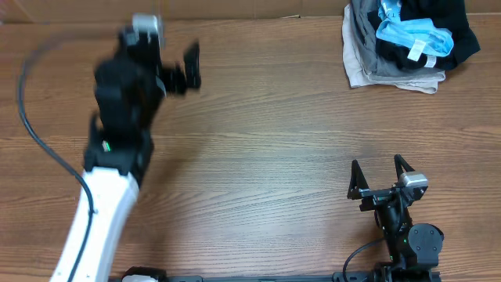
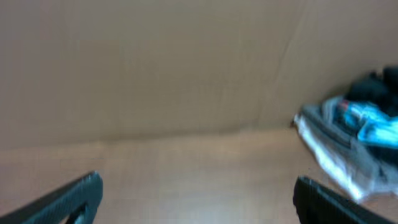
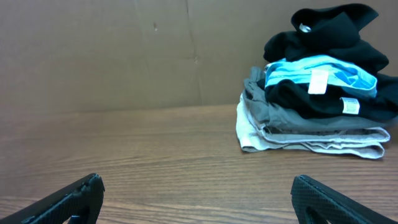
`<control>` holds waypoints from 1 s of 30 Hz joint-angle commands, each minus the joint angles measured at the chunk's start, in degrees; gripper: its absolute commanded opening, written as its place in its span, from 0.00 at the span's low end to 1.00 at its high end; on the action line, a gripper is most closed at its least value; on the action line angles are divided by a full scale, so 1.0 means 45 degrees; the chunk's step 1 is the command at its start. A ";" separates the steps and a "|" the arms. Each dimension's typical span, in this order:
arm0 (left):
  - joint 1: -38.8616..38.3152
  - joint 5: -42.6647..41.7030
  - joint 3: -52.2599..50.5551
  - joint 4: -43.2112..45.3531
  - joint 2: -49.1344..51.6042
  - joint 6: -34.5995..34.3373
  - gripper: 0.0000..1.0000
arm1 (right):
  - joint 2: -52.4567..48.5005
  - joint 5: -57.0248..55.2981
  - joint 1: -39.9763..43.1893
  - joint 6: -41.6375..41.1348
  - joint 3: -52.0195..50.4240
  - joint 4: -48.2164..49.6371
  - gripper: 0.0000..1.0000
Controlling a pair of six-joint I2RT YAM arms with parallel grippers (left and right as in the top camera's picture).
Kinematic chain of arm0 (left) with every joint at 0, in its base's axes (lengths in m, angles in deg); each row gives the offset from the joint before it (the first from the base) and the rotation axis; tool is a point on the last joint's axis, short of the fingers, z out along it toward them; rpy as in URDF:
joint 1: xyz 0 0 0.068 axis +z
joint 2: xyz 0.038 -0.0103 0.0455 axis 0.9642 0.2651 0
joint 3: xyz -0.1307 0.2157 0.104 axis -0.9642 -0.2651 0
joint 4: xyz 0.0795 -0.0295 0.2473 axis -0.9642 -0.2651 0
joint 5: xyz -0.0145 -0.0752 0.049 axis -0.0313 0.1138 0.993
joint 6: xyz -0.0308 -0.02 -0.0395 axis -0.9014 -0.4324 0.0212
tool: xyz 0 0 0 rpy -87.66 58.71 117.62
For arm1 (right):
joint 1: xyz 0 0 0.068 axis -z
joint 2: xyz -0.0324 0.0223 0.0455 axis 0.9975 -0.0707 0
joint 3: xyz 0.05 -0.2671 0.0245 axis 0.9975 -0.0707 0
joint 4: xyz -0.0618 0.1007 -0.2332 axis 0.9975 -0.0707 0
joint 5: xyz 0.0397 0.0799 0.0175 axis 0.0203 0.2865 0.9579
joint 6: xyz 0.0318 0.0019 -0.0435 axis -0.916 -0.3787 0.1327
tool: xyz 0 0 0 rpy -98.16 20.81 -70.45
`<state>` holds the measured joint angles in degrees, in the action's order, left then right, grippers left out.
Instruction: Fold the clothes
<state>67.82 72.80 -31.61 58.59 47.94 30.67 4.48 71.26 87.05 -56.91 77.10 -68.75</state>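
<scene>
On the wooden table (image 1: 274,157), the overhead view showed the left arm (image 1: 117,117) stretched far forward and blurred, its left gripper (image 1: 188,69) with jaws spread wide and empty. At the far right corner lay a pile of clothes (image 1: 391,47). Only the right wrist view showed its layers sharply: the black T-shirt (image 3: 336,28) on top, probably wrapped around a light-blue garment (image 3: 320,74), over a grey garment (image 3: 298,115) and a beige garment (image 3: 298,146). The right gripper (image 1: 377,166) stood near the front edge, jaws apart, holding nothing.

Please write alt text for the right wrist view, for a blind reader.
A pile of clothes lies at the right of a wooden table: black fabric on top, a light-blue piece, grey and beige ones below. The right gripper is open and empty at the bottom edge; brown cardboard stands behind.
</scene>
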 commanded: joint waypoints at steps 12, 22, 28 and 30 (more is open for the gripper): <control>0.0777 0.0957 -0.9457 0.3293 -0.7927 -0.0389 1.00 | 0.0151 0.0015 0.0034 -0.0058 -0.0136 0.0068 1.00; 0.1175 0.0967 -1.2308 0.3196 -1.2604 -0.0350 1.00 | 0.0151 0.0015 0.0034 -0.0058 -0.0136 0.0068 1.00; 0.1292 0.1010 -1.2497 0.1282 -1.4027 -0.0340 1.00 | 0.0151 0.0015 0.0034 -0.0058 -0.0136 0.0068 1.00; 0.1370 0.1010 -1.2497 0.0486 -1.4469 -0.0335 1.00 | 0.0151 0.0015 0.0034 -0.0058 -0.0136 0.0063 1.00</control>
<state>73.13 76.54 -87.45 63.12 -14.37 29.28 4.53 71.26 87.03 -56.93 77.10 -68.75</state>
